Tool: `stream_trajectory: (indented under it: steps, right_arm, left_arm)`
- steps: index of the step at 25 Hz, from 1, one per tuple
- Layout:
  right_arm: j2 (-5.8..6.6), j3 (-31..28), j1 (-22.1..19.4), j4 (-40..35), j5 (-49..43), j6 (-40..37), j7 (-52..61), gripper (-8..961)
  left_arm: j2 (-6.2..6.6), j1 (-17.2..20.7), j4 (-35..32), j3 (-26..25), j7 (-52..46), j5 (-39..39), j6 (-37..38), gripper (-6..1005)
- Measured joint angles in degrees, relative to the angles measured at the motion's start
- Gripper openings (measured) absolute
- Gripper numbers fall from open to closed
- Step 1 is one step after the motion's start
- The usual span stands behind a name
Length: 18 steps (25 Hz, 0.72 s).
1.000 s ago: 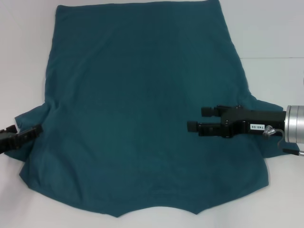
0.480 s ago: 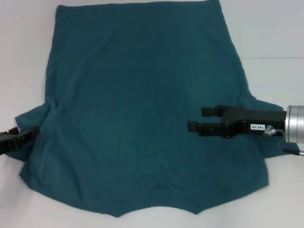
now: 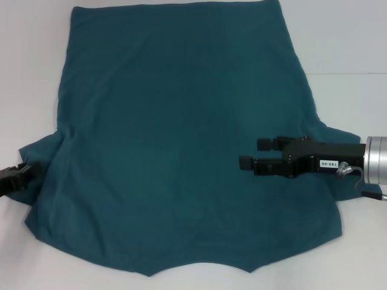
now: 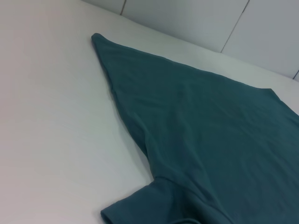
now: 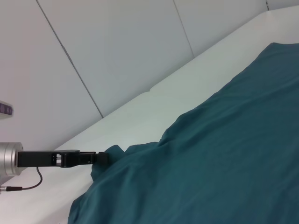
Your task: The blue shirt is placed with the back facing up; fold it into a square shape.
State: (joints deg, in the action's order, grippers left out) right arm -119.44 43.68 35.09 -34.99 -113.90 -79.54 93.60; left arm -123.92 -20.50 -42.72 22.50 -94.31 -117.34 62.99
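The blue shirt [image 3: 175, 133] lies spread flat on the white table, plain back up, with its hem at the far side and its sleeves toward me. My right gripper [image 3: 254, 152] hovers open over the shirt's right side, just inside the right sleeve, holding nothing. At the outer edge of the left sleeve my left gripper [image 3: 25, 170] is closing, low by the table. The right wrist view shows the left gripper [image 5: 102, 157] against the sleeve's edge of the shirt [image 5: 224, 154]. In the left wrist view only the shirt [image 4: 210, 121], table and panelled wall appear.
The white table [image 3: 351, 36] shows bare around the shirt on the left, right and far side. A white panelled wall [image 5: 117, 51] stands beyond the table's left edge.
My left gripper has begun to close at the left sleeve's outer edge. The right gripper has stayed still; the shirt has not moved.
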Motion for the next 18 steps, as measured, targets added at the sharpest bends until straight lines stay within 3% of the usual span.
stream_trajectory:
  steps: [4,10,18]
  right_arm:
    - [0.0,0.0,0.0,0.01,0.0,0.0,0.0,912]
    - [-0.05,0.0,0.06,0.17,0.0,0.02,0.0,912]
    - [-0.09,0.24,0.07,0.89,1.23,0.25,-0.02,912]
  left_arm:
    - [0.01,-0.27,0.01,0.08,0.0,-0.02,-0.1,174]
    - [0.27,-0.7,-0.06,0.09,-0.12,-0.49,-1.31,3]
    - [1.0,-2.51,-0.57,-0.1,-1.29,-3.19,-4.87,3]
